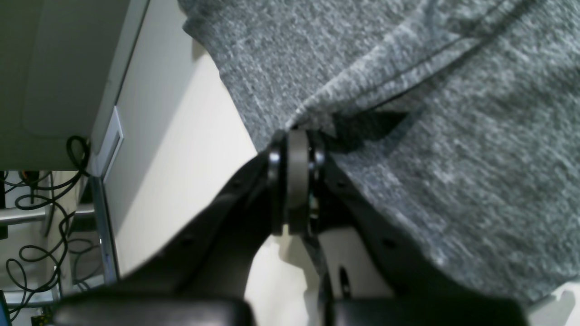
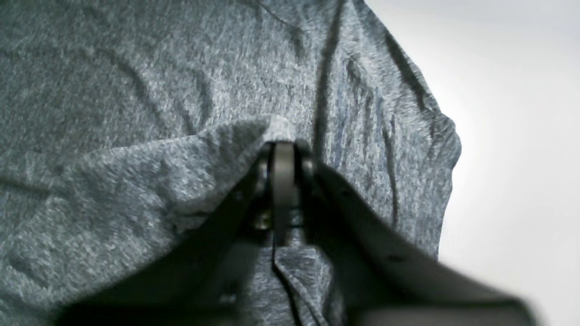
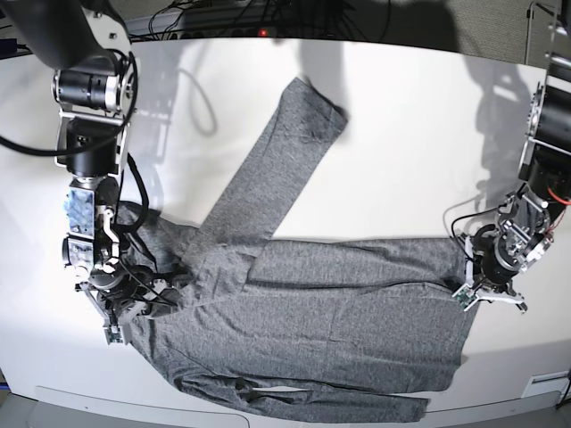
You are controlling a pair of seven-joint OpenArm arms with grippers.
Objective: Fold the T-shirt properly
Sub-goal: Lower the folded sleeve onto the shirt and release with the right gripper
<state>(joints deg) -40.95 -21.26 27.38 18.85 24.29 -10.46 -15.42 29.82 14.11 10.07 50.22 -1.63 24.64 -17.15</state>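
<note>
Currently the T-shirt [image 3: 312, 321] is lying lengthwise across the table [image 3: 401, 107], spanning both claws: left gripper [image 3: 471, 287] clamping its hem end, right gripper [image 3: 134, 303] pinching the shoulder end.

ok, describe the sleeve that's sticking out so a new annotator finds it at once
Start at the white table in the base view, where the T-shirt lies spread across the near half. From the shirt's shoulder a single long sleeve runs diagonally up toward the table's far edge. It lies on bare table, flat and straight.
</note>
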